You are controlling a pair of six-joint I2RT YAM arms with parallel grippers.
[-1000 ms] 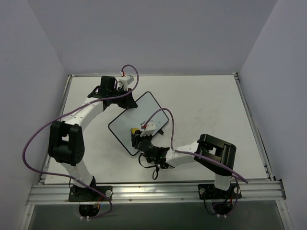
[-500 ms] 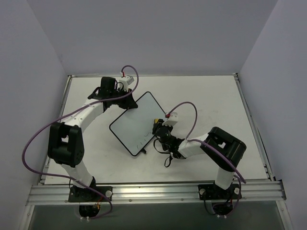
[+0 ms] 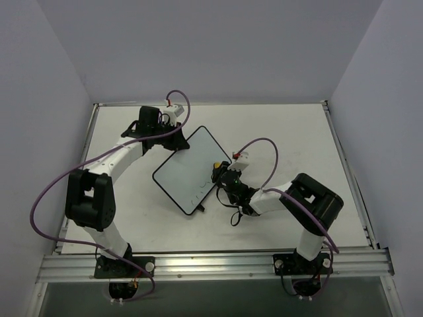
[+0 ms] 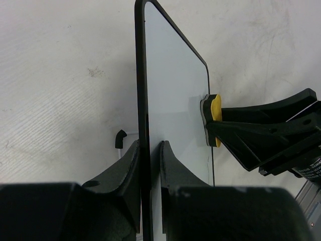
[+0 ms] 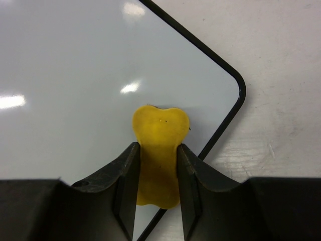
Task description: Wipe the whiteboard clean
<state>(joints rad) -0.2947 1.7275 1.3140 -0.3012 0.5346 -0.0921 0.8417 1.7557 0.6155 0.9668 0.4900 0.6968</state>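
The whiteboard (image 3: 185,173) is held tilted over the table, white with a thin black frame and faint dark marks near its lower right edge. My left gripper (image 3: 173,142) is shut on its far left edge. In the left wrist view the board (image 4: 173,95) runs edge-on between the two fingers of the gripper (image 4: 149,153). My right gripper (image 3: 218,170) is shut on a small yellow eraser (image 3: 216,166), which presses on the board's right edge. In the right wrist view the eraser (image 5: 160,125) sits between the jaws of the gripper (image 5: 158,147), close to the rounded corner of the board (image 5: 75,75).
A small black foot (image 4: 120,138) sticks out behind the board. Purple cables (image 3: 261,146) loop over both arms. Grey walls enclose the white table (image 3: 291,139) on three sides. A metal rail (image 3: 211,263) runs along the near edge.
My right gripper has swept the eraser from the board's lower left part across to its right edge. The board has barely moved. The left gripper has kept its hold.
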